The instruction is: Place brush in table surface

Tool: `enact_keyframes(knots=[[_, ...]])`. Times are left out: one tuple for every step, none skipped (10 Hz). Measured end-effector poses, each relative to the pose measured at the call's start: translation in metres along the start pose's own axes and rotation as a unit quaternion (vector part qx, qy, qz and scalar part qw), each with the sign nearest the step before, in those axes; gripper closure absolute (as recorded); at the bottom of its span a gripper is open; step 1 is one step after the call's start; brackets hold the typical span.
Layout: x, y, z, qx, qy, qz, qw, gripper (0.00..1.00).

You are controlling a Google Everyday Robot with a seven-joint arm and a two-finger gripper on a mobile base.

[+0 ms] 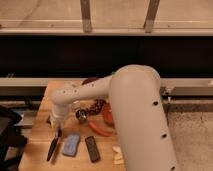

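The brush is a slim black tool lying on the light tan table surface near the front left, its top end pointing up toward my arm. My gripper hangs down from the white wrist right above the brush's upper end, at or very close to it. It does not hold the brush.
A blue-grey pad and a flat black remote lie right of the brush. A small metal cup, a red-orange object and a dark red dish sit behind them. Pale pieces lie front right. A black chair stands left.
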Motion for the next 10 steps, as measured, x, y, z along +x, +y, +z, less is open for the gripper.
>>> enact_keyframes(knots=[[-0.0016,0.0003,-0.0007,-0.001,-0.001,0.0,1.0,0.28],[-0.0036,0.0018,-0.002,-0.002,-0.002,-0.003,1.0,0.28],[-0.0049,0.002,-0.0026,-0.003,-0.003,-0.004,1.0,0.28],[-0.0058,0.0011,-0.0033,-0.003,-0.003,-0.002,1.0,0.28],[-0.0058,0.0001,-0.0038,-0.003,-0.004,-0.001,1.0,0.28],[-0.0059,0.0004,-0.0037,-0.003,-0.004,-0.002,1.0,0.28],[-0.0059,0.0014,-0.0033,-0.004,-0.004,-0.002,1.0,0.28],[-0.0059,0.0015,-0.0033,-0.004,-0.003,-0.002,1.0,0.28],[-0.0059,0.001,-0.0034,-0.003,-0.004,-0.002,1.0,0.28],[-0.0059,0.0014,-0.0032,-0.003,-0.003,-0.003,1.0,0.28]])
